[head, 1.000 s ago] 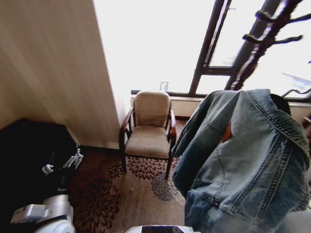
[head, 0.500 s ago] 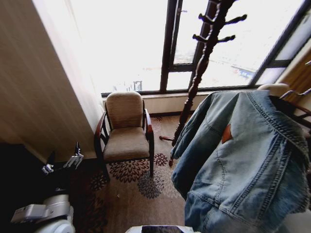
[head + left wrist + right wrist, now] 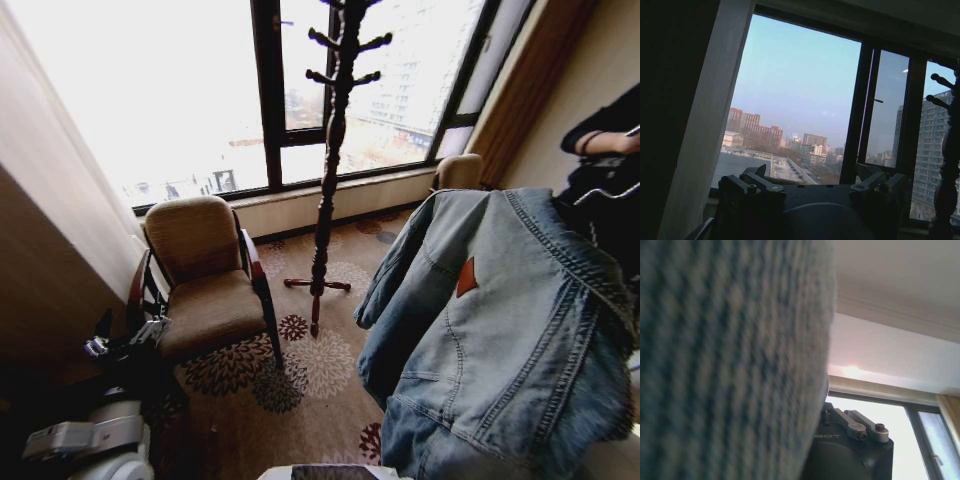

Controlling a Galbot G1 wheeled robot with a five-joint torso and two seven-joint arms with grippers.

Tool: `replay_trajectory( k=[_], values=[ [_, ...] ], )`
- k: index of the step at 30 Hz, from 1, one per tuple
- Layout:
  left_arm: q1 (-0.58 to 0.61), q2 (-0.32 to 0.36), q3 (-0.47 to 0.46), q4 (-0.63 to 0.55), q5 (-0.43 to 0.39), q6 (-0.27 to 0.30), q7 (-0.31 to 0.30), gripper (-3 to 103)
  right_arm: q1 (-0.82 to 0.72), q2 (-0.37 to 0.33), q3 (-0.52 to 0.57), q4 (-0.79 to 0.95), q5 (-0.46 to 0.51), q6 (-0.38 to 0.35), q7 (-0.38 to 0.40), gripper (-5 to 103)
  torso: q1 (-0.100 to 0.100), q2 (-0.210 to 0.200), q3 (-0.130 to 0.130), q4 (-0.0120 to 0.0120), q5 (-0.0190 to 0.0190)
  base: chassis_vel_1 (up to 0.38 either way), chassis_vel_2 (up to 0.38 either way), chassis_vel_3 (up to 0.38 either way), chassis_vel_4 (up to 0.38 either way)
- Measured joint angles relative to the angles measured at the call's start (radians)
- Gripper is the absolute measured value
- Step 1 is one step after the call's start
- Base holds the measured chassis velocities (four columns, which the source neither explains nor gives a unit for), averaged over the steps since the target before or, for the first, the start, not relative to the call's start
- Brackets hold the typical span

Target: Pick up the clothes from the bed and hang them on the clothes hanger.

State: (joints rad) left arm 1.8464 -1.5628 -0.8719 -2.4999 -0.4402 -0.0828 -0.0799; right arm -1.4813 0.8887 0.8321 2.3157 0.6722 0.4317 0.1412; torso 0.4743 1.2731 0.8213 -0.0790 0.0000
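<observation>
Denim jacket (image 3: 500, 330) hangs up high off the right arm, to the right of the tall coat stand (image 3: 330, 150) by the window, with 1 wire hook (image 3: 608, 190) peeking out at its top. I cannot tell how the right gripper (image 3: 850, 450) holds, because cloth covers it. The left gripper (image 3: 125, 338) waits low beside the brown chair (image 3: 205, 280), well left of the stand, fingers apart and empty. The jacket could slip off, or a loose sleeve could catch on the stand's pegs.

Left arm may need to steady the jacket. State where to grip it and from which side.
Probably the leftmost front edge of the denim jacket, approached from the robot's left by the left gripper: that edge hangs free and near-vertical beside open floor, whereas the collar side lies near the wire hook.
</observation>
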Motion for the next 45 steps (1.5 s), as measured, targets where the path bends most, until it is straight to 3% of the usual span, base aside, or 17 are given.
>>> replay_trajectory(
  k=[8, 45],
  values=[
    [-0.005, -0.001, 0.007, 0.0, -0.014, -0.024, -0.007, 100, 0.002, 0.006, -0.009, -0.001, -0.006, 0.001, -0.001, 21, 0.0, 0.0, 0.0, 0.0009, -0.0001, -0.04, -0.043, -0.04, -0.045],
    [-0.003, -0.004, 0.008, 0.0, -0.013, -0.041, -0.002, 100, -0.004, 0.025, -0.025, 0.001, -0.024, -0.001, -0.005, 21, 0.0, 0.0, 0.0, 0.0002, 0.0, -0.014, 0.017, 0.012, -0.015]
  ],
)
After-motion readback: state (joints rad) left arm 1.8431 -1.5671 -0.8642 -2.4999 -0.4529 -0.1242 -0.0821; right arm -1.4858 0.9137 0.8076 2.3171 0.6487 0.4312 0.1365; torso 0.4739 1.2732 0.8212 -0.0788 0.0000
